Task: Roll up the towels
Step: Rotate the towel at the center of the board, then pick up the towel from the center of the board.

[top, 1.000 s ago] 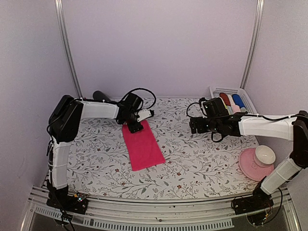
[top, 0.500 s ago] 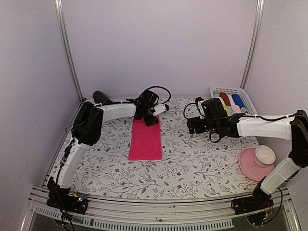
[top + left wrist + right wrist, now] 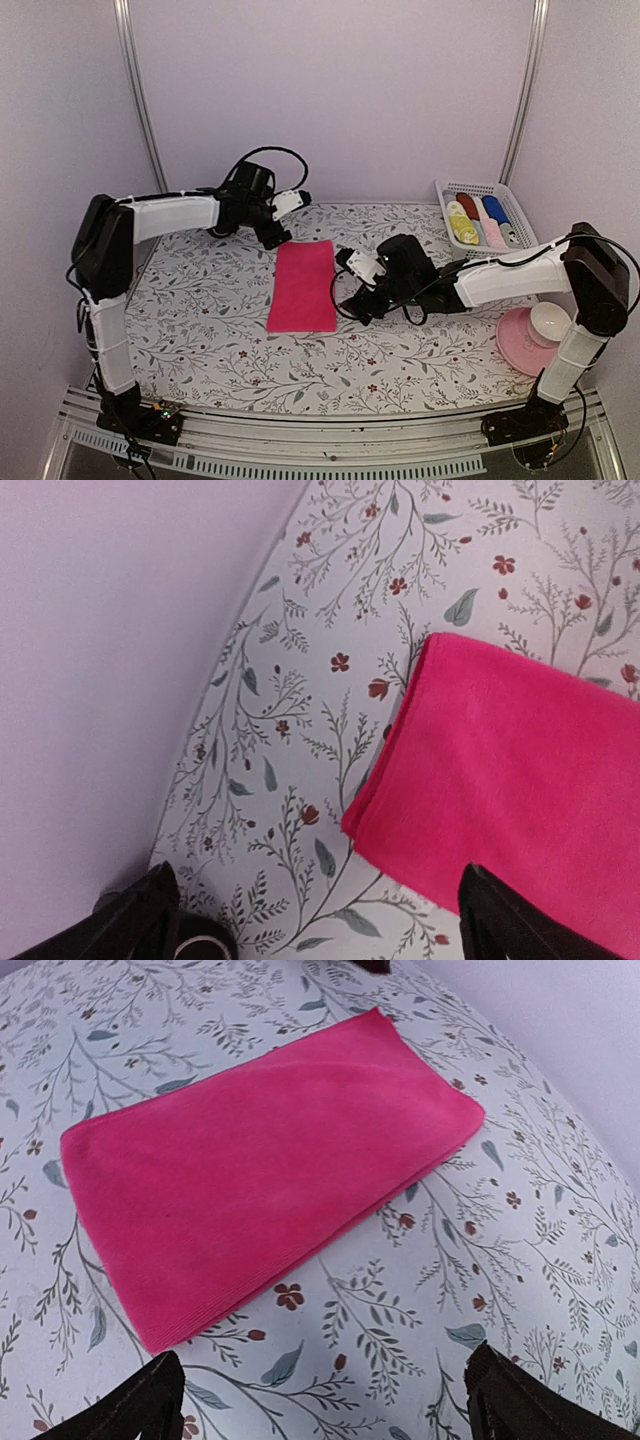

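**One towel lies flat, and four rolls sit in the basket**

We see a hot pink rectangular cloth towel (image 3: pixel 303 287) (image 3: pixel 520 780) (image 3: pixel 270 1170) lying flat and unrolled near the middle of the floral-printed table (image 3: pixel 200 300). Its long sides run from the near edge towards the back wall and its corners are square. The surface is smooth, with a soft, fine nap. Along its edges the cloth looks thick, as if doubled over. At the far right we find short rolled towels packed side by side in a white slatted plastic basket (image 3: pixel 478 185). They are a yellow cloth roll (image 3: pixel 460 222), a red roll (image 3: pixel 467 205), a pale pink roll (image 3: pixel 490 228) and a blue roll (image 3: pixel 494 209), all well apart from the flat towel.
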`<state>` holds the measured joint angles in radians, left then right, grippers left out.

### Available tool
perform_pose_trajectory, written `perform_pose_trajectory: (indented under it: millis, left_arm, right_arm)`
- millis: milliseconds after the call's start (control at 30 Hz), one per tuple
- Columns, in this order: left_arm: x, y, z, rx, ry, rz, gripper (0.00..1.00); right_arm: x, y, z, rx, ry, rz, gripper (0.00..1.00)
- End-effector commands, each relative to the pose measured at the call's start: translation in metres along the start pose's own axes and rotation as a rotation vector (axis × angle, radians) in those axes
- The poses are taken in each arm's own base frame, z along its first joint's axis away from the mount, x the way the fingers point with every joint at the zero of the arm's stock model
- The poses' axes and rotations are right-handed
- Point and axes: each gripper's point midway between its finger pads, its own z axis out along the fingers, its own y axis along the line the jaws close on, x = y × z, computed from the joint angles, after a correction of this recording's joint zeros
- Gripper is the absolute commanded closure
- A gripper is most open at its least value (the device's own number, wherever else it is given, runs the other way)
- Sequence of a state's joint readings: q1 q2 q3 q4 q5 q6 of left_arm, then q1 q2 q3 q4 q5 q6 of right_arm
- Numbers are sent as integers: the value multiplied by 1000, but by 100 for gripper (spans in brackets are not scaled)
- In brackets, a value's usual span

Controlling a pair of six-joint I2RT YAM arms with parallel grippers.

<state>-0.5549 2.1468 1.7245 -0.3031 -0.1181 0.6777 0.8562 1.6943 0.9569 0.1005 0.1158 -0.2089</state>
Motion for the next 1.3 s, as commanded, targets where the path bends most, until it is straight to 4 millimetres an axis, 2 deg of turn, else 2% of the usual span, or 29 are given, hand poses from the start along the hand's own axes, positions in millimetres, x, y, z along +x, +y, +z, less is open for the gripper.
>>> perform_pose_trajectory:
  millis: [0,67,200,267,433,600,733,900,1067,1267]
  left_arm:
    - [7,-25,-81,23,-230,200,3]
    - [28,-55,-107,47,-275,283,3]
    - [68,-115,-130,177,-310,354,3]
    - [77,-136,-138,212,-335,382,3]
    - [88,-180,-146,266,-358,450,3]
    - [97,-215,-140,309,-339,496,4]
    - [106,-232,-130,307,-291,514,10]
    - [111,-231,-111,244,-213,508,22]
    - [116,-235,-99,244,-162,503,39]
    - [123,-245,-95,277,-121,510,75]
  right_arm:
    - [-10,20,10,-64,-41,-173,3]
    - [-8,29,11,-92,-42,-192,4]
    - [-1,43,14,-82,-14,-246,5]
    - [2,45,15,-71,-4,-252,5]
    - [1,44,12,-45,0,-199,5]
    - [-3,40,3,-27,-3,-130,5]
    - [-3,35,-7,-10,-10,-85,5]
    - [-4,31,-18,3,-30,-82,5]
    - [-6,28,-26,18,-51,-102,5]
    - [-5,31,-32,3,-84,-138,5]
